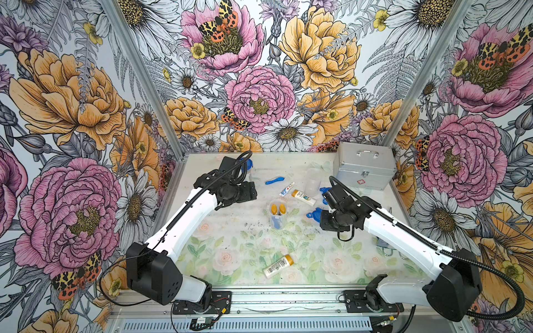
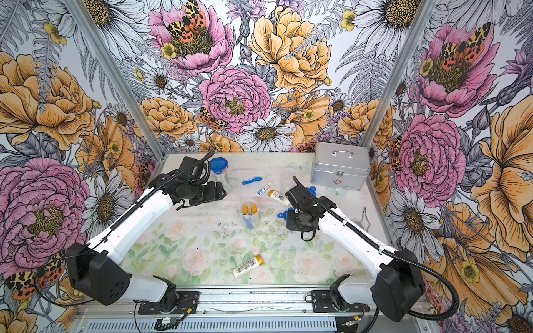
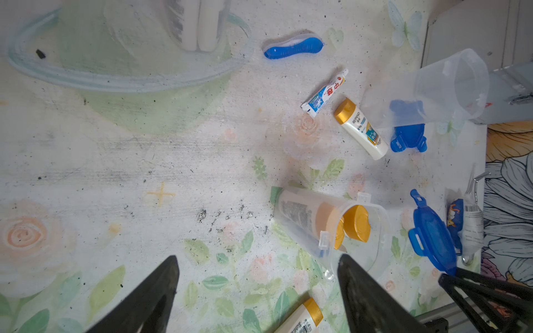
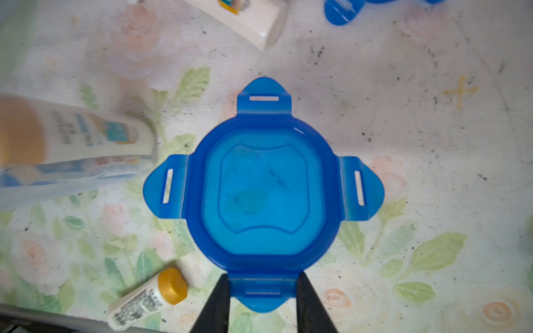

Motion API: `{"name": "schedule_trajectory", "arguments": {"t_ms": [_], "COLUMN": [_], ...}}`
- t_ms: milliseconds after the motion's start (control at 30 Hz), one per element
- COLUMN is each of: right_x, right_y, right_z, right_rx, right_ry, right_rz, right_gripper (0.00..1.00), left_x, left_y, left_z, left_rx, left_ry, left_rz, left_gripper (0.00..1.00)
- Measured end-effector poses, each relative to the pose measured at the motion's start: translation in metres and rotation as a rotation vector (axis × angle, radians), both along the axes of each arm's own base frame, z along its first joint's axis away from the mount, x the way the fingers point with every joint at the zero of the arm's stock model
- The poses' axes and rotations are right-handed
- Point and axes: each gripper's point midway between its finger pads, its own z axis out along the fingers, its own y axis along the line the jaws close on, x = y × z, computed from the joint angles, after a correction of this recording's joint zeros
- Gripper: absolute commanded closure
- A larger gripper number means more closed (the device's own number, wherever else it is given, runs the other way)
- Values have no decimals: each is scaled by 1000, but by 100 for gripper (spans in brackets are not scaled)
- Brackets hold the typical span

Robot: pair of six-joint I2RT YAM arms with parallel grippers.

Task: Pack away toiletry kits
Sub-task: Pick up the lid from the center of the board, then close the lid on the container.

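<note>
The blue four-tabbed lid (image 4: 264, 196) is gripped by one tab. The right pincer (image 4: 262, 276) pinches that tab between its two black fingers, and the other three tabs are free. In both top views the lid shows as a blue edge at this pincer's tip, right of centre on the desk (image 1: 230, 250).

Just beside it, toward the middle, the open clear cup (image 1: 277, 220) stands upright. It holds two gold-capped bottles (image 1: 274, 208) and something blue lower down. The left pincer (image 3: 256, 259) is spread wide and holds nothing. It hangs over bare desk on the cup's other side, apart from it.

Behind the cup lie a toothpaste tube (image 1: 287, 189), a third bottle (image 1: 303, 197) just beside it, and a blue toothbrush (image 1: 274, 180) farther back. An empty clear cup (image 1: 313, 178) stands near a second blue lid (image 3: 408, 138). A fourth bottle (image 1: 278, 265) lies alone near the desk's front edge. A lidded cup (image 2: 219, 167) stands at the back, partly hidden by the left arm. A silver case (image 1: 363, 165) sits closed in the back right corner.
</note>
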Motion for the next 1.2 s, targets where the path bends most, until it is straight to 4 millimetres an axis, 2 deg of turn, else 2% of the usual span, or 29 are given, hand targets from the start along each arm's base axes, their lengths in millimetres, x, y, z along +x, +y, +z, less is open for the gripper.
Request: {"name": "schedule_trajectory", "arguments": {"t_ms": [133,233,300,467,600,933,1200], "right_x": [8,23,34,57,60,43,33], "right_y": [34,61,77,115,126,159,167], "right_z": [50,72,76,61,41,28,28], "right_rx": [68,91,87,53,13,-1,-2], "right_ry": [-75,-107,-115,-97,-64,-47,-47], "right_rz": [68,104,124,184,214,299,311], "right_gripper": [96,96,96,97,97,96,93], "left_x": [1,-2,-6,-15,-20,-26,-33], "left_y": [5,13,18,31,42,57,44], "left_z": [-1,-7,-10,-10,-6,-2,-12], "left_rx": [2,5,7,3,-10,-48,-68], "left_ry": [2,17,25,23,10,3,43], "left_rz": [9,27,38,71,107,158,102], "left_gripper": [14,14,14,14,14,14,12]}}
